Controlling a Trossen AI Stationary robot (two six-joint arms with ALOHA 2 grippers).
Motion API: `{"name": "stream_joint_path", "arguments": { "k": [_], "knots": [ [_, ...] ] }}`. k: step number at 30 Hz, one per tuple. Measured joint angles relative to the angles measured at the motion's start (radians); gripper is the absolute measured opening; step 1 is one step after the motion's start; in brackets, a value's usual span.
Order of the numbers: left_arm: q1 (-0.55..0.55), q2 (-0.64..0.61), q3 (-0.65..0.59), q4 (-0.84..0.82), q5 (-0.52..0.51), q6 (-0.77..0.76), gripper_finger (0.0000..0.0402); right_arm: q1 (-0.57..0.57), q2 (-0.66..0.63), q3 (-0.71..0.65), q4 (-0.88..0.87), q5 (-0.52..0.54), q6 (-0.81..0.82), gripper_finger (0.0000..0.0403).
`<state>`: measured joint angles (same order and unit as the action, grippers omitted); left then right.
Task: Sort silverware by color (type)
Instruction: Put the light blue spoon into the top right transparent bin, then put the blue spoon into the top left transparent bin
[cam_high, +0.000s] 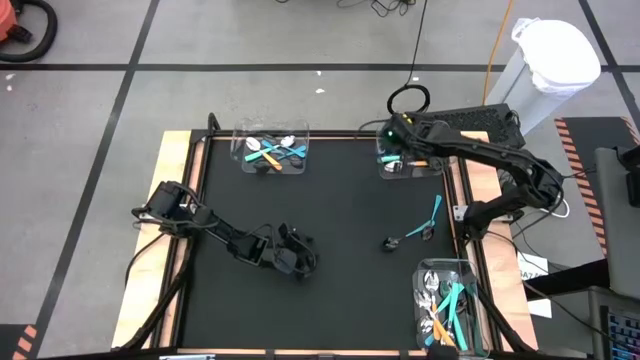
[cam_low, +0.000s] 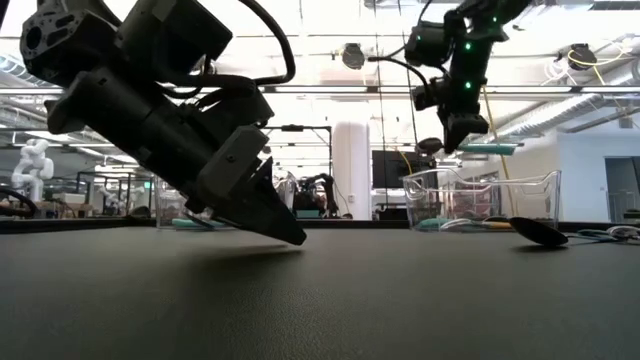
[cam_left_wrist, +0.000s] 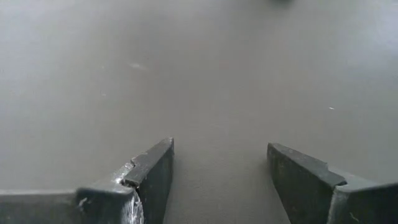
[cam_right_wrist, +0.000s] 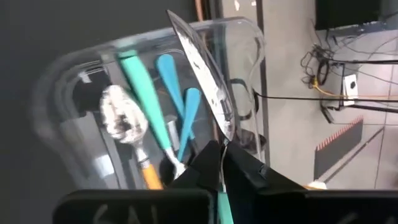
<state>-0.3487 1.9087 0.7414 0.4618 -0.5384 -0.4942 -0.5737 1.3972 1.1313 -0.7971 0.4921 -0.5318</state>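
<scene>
My right gripper (cam_right_wrist: 222, 154) is shut on a teal-handled knife (cam_right_wrist: 200, 68) above the clear bin at the table's far right corner (cam_high: 405, 165). That bin (cam_right_wrist: 68, 81) holds several teal-handled utensils and a spoon with an orange handle (cam_right_wrist: 149, 174). Two loose utensils lie flat on the black mat: a teal-handled one (cam_high: 436, 210) and a spoon (cam_high: 405, 238). My left gripper (cam_left_wrist: 221, 163) is open, low over bare mat at the table's near middle (cam_high: 298, 256). My right gripper pinches the knife between its two fingers (cam_right_wrist: 249, 171), where the silver blade's base (cam_right_wrist: 222, 138) meets the teal handle (cam_right_wrist: 225, 210). The fingers come from above, across the knife. It is lifted clear and lies roughly level over the bin's rim (cam_low: 492, 148).
A second clear bin at the far middle (cam_high: 272, 150) holds teal and orange utensils. A third by the near right edge (cam_high: 445, 305) holds several more. The mat between the arms holds the two loose utensils. A white bag-lined bin (cam_high: 545, 65) stands off the table's far right.
</scene>
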Motion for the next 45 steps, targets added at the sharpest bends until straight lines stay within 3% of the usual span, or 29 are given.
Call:
{"name": "stream_joint_path", "arguments": {
  "k": [4,10,15,17,22,25,30,35,45],
  "knots": [
    [-0.001,0.0,0.0,-0.003,0.005,-0.017,0.0255,-0.055,0.0,-0.033,0.074,0.0,-0.037,0.0032],
    [-0.001,0.0,0.0,-0.008,0.005,-0.021,0.0255,-0.091,0.0,-0.036,0.074,0.001,0.0,0.0107],
    [-0.001,0.0,0.0,-0.01,0.005,-0.023,0.0255,-0.062,-0.001,-0.023,-0.024,0.0,0.137,0.0163],
    [-0.001,0.0,0.0,-0.01,0.005,-0.023,0.0255,-0.034,-0.004,-0.022,-0.08,-0.048,0.181,0.0172],
    [-0.001,0.0,0.0,-0.011,0.005,-0.024,0.0255,0.051,-0.011,-0.021,-0.223,-0.278,0.266,0.0165],
    [-0.001,0.0,0.0,-0.011,0.005,-0.025,0.0255,0.114,-0.014,-0.021,-0.296,-0.362,0.362,0.0148],
    [-0.001,0.0,0.0,-0.011,0.005,-0.025,0.0255,0.217,-0.014,-0.028,-0.359,-0.427,0.581,0.0128],
    [-0.001,0.0,0.0,-0.011,0.005,-0.029,0.0255,0.335,-0.013,-0.086,-0.344,-0.519,0.599,0.0123],
    [-0.001,0.0,0.0,-0.025,0.004,-0.05,0.0255,0.519,-0.012,-0.31,-0.125,-0.524,0.669,0.0123]
  ]
}}
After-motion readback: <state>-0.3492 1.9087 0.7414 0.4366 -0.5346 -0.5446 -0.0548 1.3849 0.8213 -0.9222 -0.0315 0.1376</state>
